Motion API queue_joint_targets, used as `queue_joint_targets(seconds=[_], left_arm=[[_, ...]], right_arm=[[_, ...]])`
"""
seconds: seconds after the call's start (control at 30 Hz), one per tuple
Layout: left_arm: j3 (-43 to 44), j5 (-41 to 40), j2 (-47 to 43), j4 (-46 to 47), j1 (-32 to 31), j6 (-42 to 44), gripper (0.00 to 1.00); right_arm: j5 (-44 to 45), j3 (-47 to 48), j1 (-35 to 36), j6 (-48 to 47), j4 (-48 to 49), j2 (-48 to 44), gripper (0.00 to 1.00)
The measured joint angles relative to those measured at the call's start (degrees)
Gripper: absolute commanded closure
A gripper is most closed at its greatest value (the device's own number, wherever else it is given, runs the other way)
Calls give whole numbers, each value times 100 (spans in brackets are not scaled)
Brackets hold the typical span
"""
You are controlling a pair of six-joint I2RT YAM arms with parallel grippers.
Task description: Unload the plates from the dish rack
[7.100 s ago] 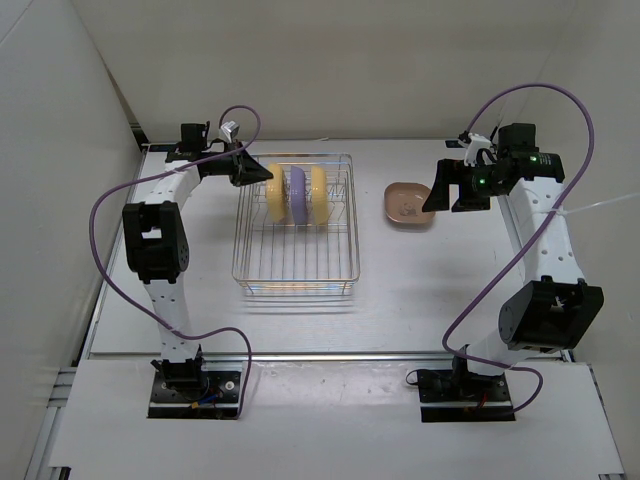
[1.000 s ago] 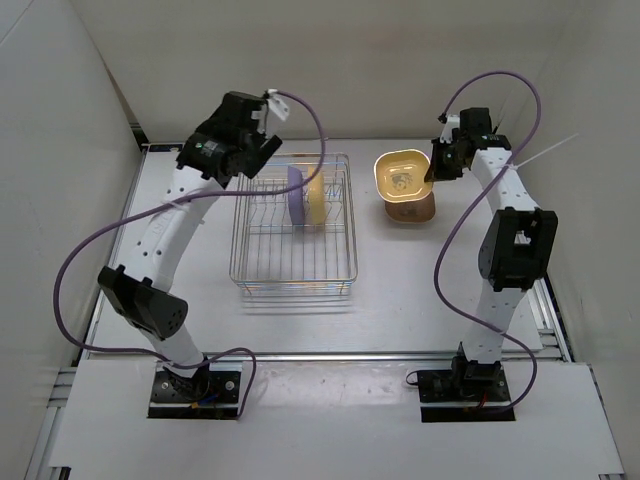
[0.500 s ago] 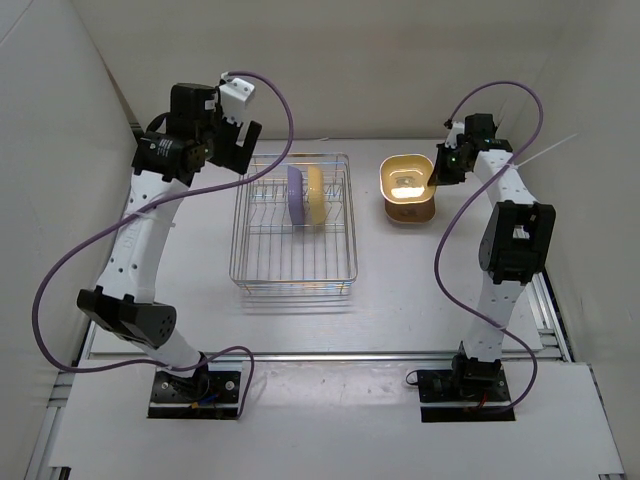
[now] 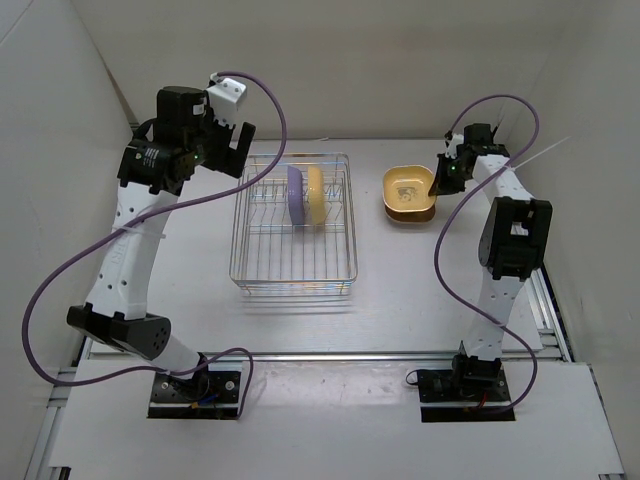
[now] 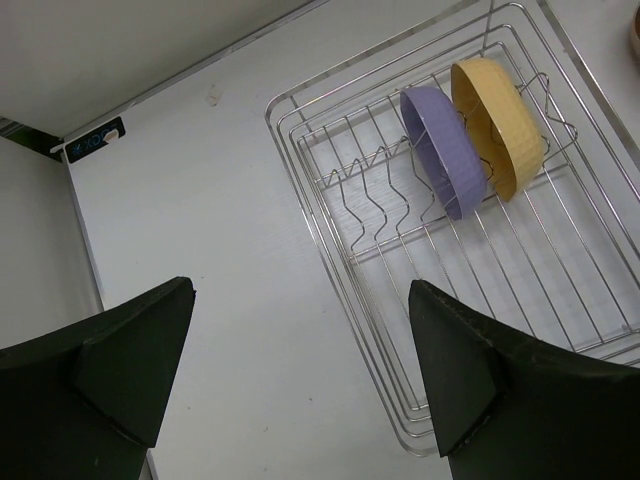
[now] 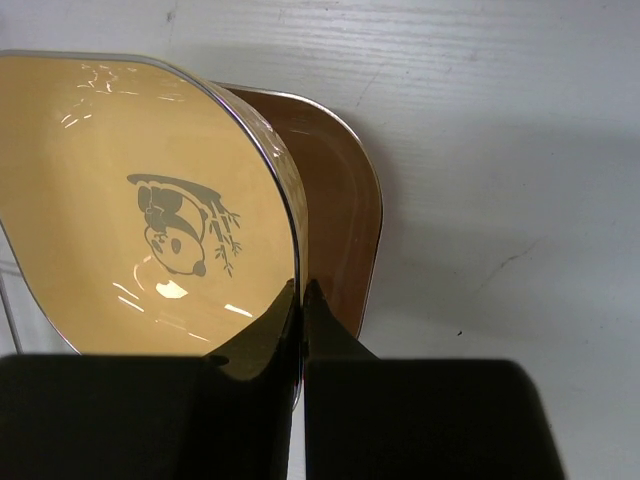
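Observation:
The silver wire dish rack [image 4: 243, 232] [image 5: 334, 268] holds two plates standing on edge at its far end: a purple plate [image 4: 296, 195] [image 5: 445, 150] and a yellow plate [image 4: 316, 193] [image 5: 500, 125] right of it. My left gripper [image 4: 233, 148] [image 5: 300, 292] hangs open and empty high above the table, left of the rack. To the right of the rack, my right gripper [image 4: 438, 181] [image 6: 300, 290] is shut on the rim of another yellow plate [image 4: 406, 188] [image 6: 130, 200] with a panda print. That plate is held just over the tan-pink plate [image 4: 412, 213] [image 6: 345, 230] on the table.
White walls enclose the table on the left, back and right. Purple cables loop above both arms. A black label [image 5: 90, 143] marks the table's far left corner. Bare table lies between the rack and the tan-pink plate.
The right gripper has lowered the tilted yellow plate toward the tan-pink plate. The left arm has risen and swung left, away from the rack.

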Motion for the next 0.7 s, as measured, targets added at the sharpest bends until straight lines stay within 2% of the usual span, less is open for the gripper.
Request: queue_joint_targets(seconds=[0.6,0.7], left_arm=[[-13,59,-48,-4,0,-2,1],[-35,74,-48,-2,0,-2,1]], right_arm=[[166,-74,-9,-66,2,90,80],[166,-74,-9,-63,-2,90,68]])
